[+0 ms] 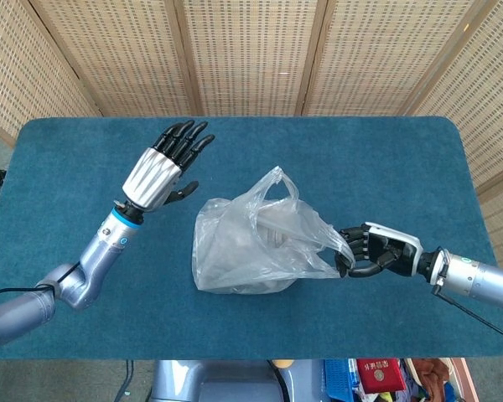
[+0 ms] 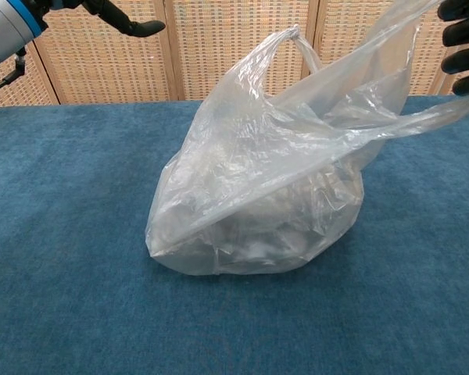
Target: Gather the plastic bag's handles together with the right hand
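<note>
On the blue worktop (image 1: 402, 159), the right robot hand (image 1: 373, 251) grips one plastic bag (image 1: 247, 247) handle, stretched rightward; the left robot hand (image 1: 163, 163) hovers, fingers spread.

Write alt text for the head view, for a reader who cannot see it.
A crumpled clear plastic bag sits mid-way on a blue carpeted table, one handle stretched sideways in the grip of the right robot hand. The other handle stands free, and the left robot hand hovers open beside the bag, apart from it.
</note>
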Robot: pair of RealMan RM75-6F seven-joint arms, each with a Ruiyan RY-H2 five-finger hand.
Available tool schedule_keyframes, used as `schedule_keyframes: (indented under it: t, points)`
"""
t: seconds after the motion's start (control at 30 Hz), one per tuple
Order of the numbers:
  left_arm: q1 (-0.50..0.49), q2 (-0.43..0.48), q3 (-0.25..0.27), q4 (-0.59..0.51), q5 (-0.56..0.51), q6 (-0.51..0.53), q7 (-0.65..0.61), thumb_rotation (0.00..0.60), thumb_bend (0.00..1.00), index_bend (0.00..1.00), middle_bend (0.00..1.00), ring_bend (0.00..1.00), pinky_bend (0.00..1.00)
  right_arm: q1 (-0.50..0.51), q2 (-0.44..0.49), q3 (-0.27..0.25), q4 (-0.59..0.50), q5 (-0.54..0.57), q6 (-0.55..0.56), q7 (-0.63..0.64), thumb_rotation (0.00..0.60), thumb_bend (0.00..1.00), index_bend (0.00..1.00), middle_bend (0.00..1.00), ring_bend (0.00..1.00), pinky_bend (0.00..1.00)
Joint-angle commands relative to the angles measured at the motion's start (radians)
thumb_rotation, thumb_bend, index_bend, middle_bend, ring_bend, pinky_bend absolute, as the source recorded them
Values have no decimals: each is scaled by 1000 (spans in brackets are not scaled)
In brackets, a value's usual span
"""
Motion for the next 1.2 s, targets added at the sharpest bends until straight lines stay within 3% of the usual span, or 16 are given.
schedule_keyframes:
  t: [0.03, 0.27, 0.47, 0.8, 1.2]
  points:
    - [-43, -38, 28, 92, 61, 64, 19, 600, 294, 0, 0, 0, 136, 14, -4, -12, -10, 12, -3, -12, 600, 0, 520, 646, 491, 475]
    - [-103, -107, 78, 305, 141, 138, -32, 600, 288, 0, 0, 0, 139, 49, 0, -48, -37, 28, -6, -36, 600, 0, 520, 646, 489, 475]
    - [-142, -182, 116, 449, 154, 142, -59, 600, 287, 0, 0, 0, 142, 64, 6, -76, -46, 35, 10, -56, 600, 0, 521, 646, 489, 475]
    - [-202, -289, 186, 587, 183, 135, -43, 600, 299, 0, 0, 0, 148, 89, 10, -115, -52, 44, 18, -73, 600, 0, 520, 646, 489, 475]
    - [-270, -363, 229, 661, 189, 127, 19, 600, 327, 23, 0, 0, 149, 116, 15, -143, -77, 58, 24, -98, 600, 0, 520, 646, 489, 475]
